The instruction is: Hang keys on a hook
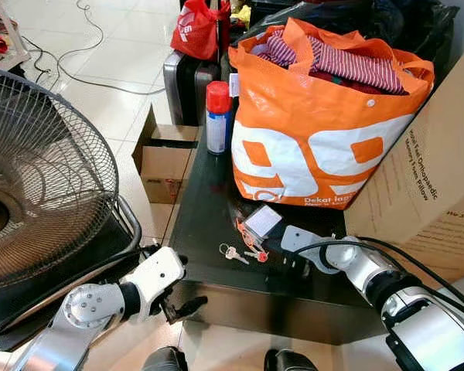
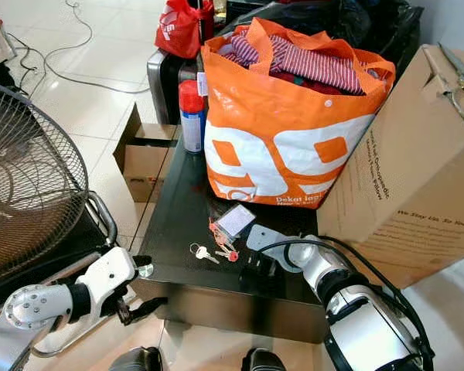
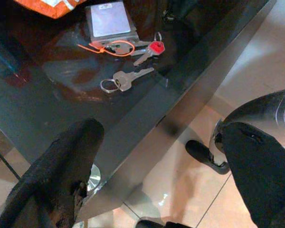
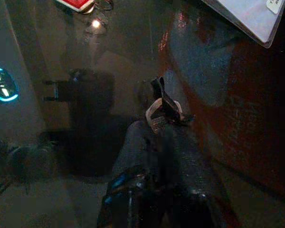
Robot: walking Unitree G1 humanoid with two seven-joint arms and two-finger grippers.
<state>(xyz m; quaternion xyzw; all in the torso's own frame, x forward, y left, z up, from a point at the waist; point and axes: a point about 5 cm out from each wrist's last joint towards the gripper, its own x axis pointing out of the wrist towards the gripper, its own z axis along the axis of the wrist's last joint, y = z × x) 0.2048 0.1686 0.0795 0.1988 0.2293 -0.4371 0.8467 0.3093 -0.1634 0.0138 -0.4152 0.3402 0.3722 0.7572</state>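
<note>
Keys [image 1: 233, 253] lie flat on the dark table [image 1: 201, 224], silver blade toward right gripper [image 1: 294, 261], whose fingers are pressed together; left gripper [image 1: 182, 308] is spread wide off the table edge.

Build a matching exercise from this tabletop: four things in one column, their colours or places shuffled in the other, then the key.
Things:
1. tote bag
2. spray can
3. keys
4. cardboard box

Descriptions:
A. on the floor beside the black table
B. red cap, left of the bag
C. orange and white, stuffed with clothes
D. lying on the glass before the bag

Pairs: 1-C, 2-B, 3-D, 4-A
</note>
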